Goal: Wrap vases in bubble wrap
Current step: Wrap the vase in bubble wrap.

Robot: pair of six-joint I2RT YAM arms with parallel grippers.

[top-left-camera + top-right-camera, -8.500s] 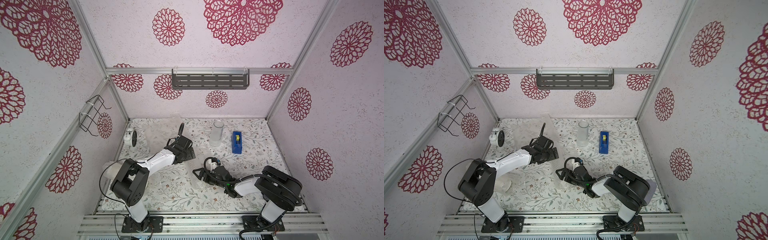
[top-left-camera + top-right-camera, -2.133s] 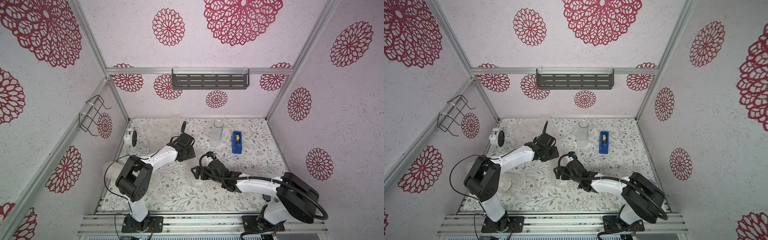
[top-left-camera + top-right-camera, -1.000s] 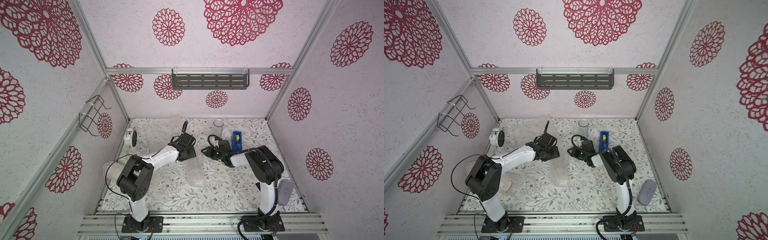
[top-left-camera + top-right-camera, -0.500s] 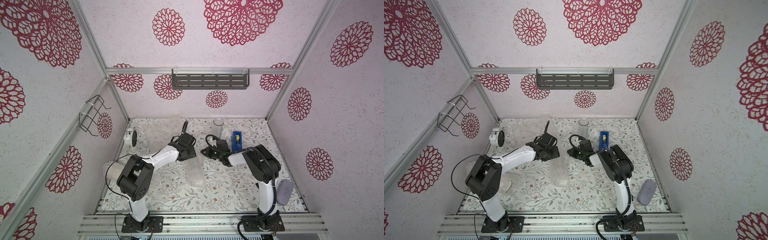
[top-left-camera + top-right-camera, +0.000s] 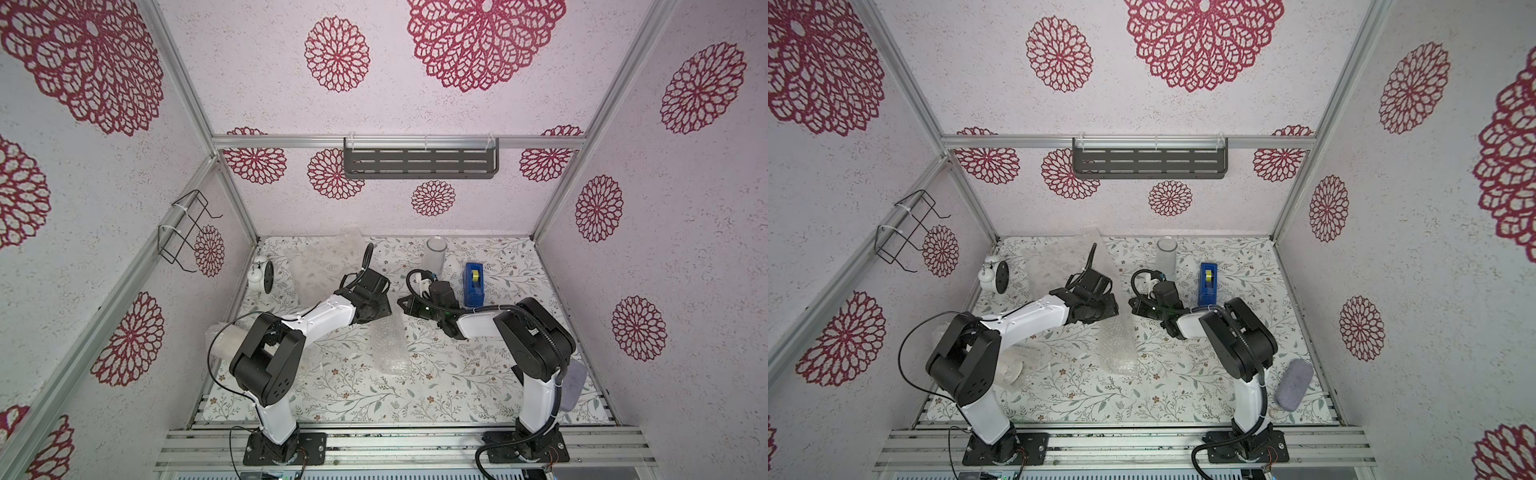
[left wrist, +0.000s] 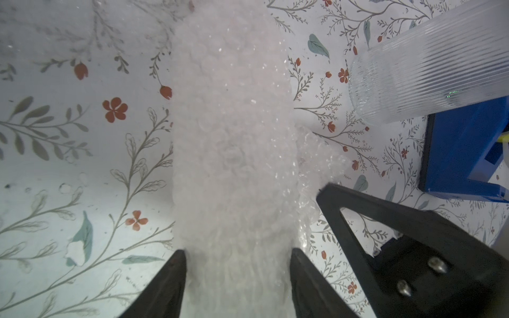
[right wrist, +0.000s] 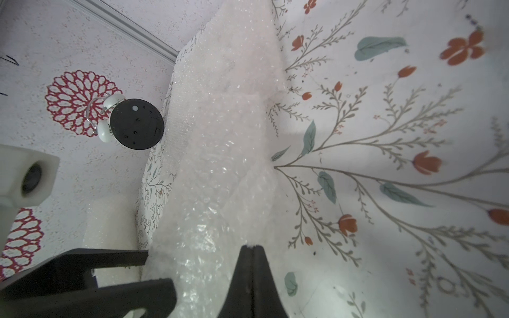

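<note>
1. Step in hand, as I judge it: closing a loose flap over a roll of bubble wrap (image 6: 231, 124) that lies on the table (image 6: 82, 165) between the two arms.
2. To do it well: the left side anchors the roll so it cannot spin. The right draws the flap across and over, low and taut, with no jerk, since thin film tears or slips from a tip pinch. Lay the flap flat on the roll before letting go, ready for tape.
3. Clearance: the ribbed glass cylinder vase (image 6: 427, 63) stands upright and bare near the back, with the blue tape dispenser (image 6: 462, 154) just beside it. Both are near the right arm's sweep.
4. The left gripper (image 6: 236, 252): jaws spread partway, one tip against each side of the roll, clamping it. Faint streaks show through the wrap near the tips. Whether a vase sits inside, I cannot tell.
5. The right gripper (image 7: 252, 247): jaws pressed tight together at the wrap's loose edge. A wisp of film shows at the tips, so it looks like a pinch on the flap, a thin bite.
6. In a top view, a pale bundle (image 5: 1013, 365) under wrap lies by the left arm's base.
</note>
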